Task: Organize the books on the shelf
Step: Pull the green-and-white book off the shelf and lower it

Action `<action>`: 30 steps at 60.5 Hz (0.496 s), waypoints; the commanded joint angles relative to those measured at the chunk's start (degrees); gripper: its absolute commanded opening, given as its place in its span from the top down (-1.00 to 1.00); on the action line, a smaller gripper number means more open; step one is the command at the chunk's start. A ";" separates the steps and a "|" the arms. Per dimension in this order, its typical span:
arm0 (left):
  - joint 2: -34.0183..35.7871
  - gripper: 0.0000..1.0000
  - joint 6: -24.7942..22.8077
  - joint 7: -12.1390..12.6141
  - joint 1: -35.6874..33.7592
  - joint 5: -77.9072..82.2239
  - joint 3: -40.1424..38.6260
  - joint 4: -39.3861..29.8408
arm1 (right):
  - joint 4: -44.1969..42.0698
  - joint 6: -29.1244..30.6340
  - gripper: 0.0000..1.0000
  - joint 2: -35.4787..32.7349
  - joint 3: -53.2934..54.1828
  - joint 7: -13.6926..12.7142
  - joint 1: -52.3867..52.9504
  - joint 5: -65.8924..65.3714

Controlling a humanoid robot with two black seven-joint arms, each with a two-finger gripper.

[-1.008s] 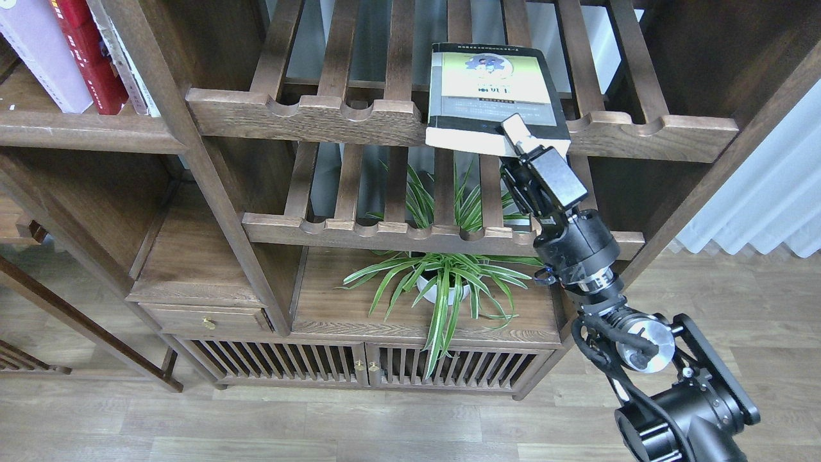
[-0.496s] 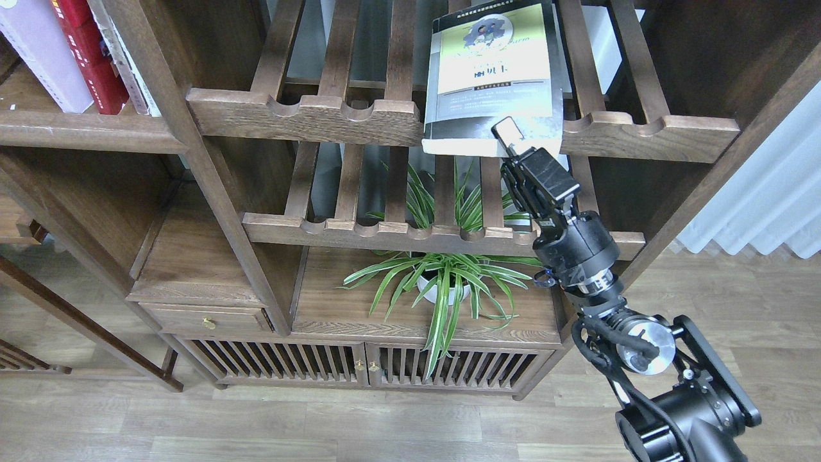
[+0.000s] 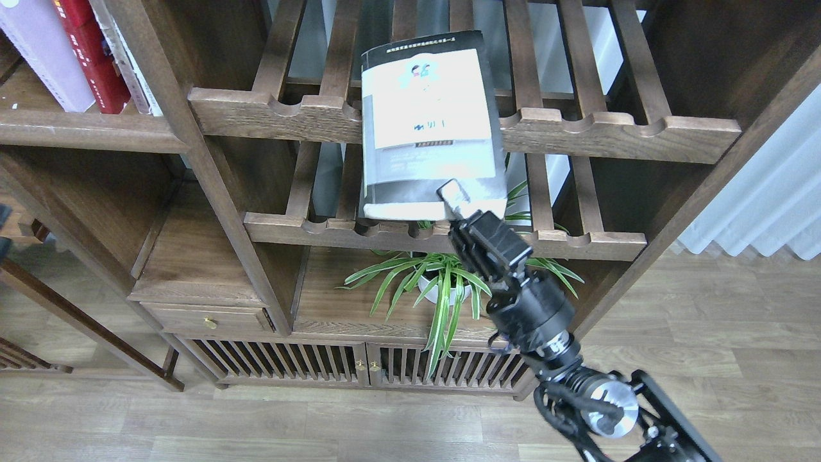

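Grip check: right end effector (image 3: 457,200) is clamped on the bottom edge of the thick black-grey paperback with pale panel (image 3: 428,125), held cover-up in front of the slatted dark wooden racks (image 3: 596,131), clear of any board. Left end effector is just in view at the left edge. Flat dark-brown wooden shelf (image 3: 83,131) lies at far left, carrying the red paperback (image 3: 86,54) and pale lavender-white paperback (image 3: 45,58). Advice: carry leftward, turn the spine upright, keep the corner grip firm against sag.

No readable text: small print lines on the black-grey book's (image 3: 428,122) cover and the red book's (image 3: 90,58) spine are too blurred.
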 commanded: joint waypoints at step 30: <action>-0.64 -1.00 0.00 -0.72 2.79 -4.20 14.34 -0.65 | -0.04 0.00 0.86 0.09 -8.06 -0.32 -7.77 -0.25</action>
